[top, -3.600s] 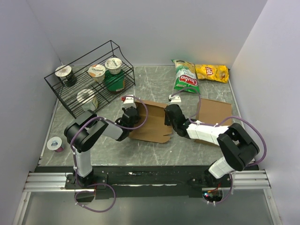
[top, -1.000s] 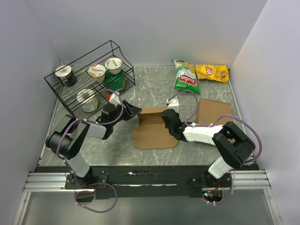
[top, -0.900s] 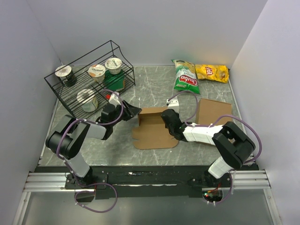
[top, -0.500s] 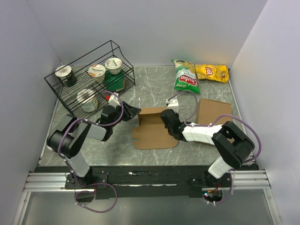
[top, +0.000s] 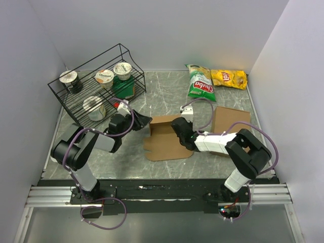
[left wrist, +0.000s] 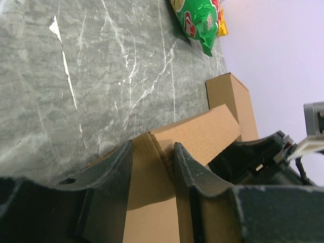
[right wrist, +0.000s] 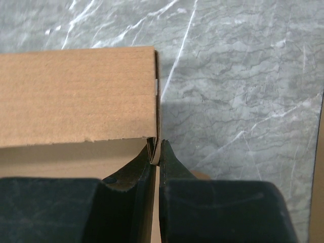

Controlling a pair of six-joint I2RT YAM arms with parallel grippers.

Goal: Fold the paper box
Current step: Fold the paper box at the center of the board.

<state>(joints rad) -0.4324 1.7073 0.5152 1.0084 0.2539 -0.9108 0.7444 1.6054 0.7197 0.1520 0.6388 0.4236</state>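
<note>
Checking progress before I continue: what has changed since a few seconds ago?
The box now has its back wall raised. The left gripper rose a little, jaws open astride the box's left corner. The right gripper stays clamped on the right wall. The rack, chip bags and slab are unchanged.

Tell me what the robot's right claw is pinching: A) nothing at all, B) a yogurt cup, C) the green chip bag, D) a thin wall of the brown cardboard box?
D: in the right wrist view the right gripper is shut on a thin upright edge of the paper box.
</note>
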